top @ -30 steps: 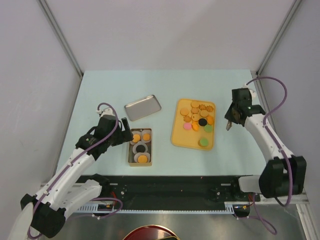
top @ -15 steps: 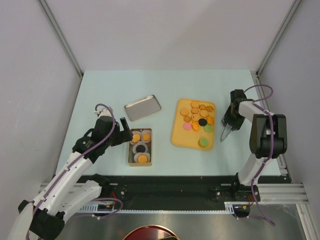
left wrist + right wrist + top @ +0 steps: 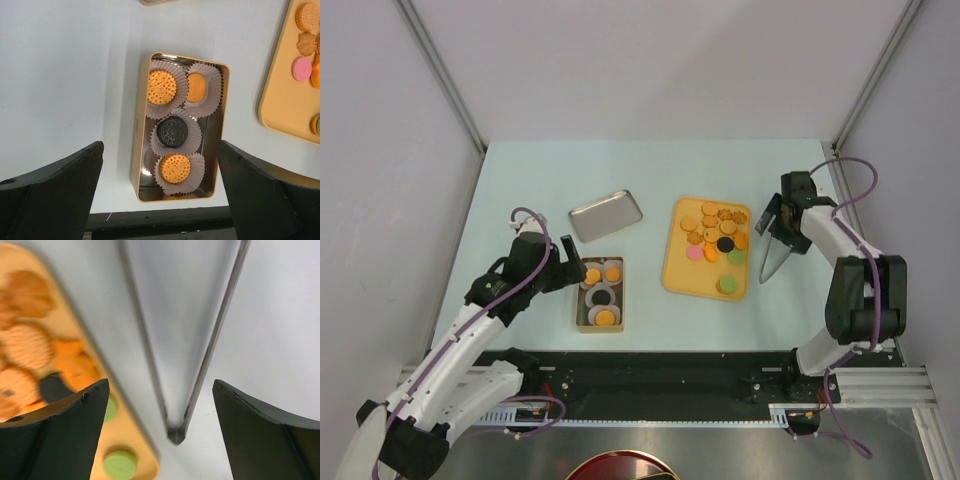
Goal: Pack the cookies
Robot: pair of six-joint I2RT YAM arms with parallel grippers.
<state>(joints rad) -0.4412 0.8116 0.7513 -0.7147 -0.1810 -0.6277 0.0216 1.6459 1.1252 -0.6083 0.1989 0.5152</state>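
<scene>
**Tongs beside the cookie tray: risks and what each view adds**

Top external: The cookies point(image 3: 713, 232) lie mostly on the orange tray point(image 3: 685, 275). A few sit in the tin point(image 3: 578, 300) by the left arm, with its lid point(image 3: 606, 214) set apart behind. The tongs point(image 3: 766, 272) are still in the air over the tabletop point(image 3: 520, 180) just beside the tray. Only this view gives you the whole layout.

Left wrist: The left fingers point(image 3: 65, 185) are spread wide and hold nothing above the tin, where four cookies sit in paper cups point(image 3: 214, 85). If you descend off-centre, you could crush a cup or shove the tin.

Right wrist: The right fingers point(image 3: 60, 435) are released and straddle the tongs' joined end, with no contact shown. The thin metal may slip as you close, or be pushed into the tray and jolt the cookies; only here can you judge this alignment
</scene>
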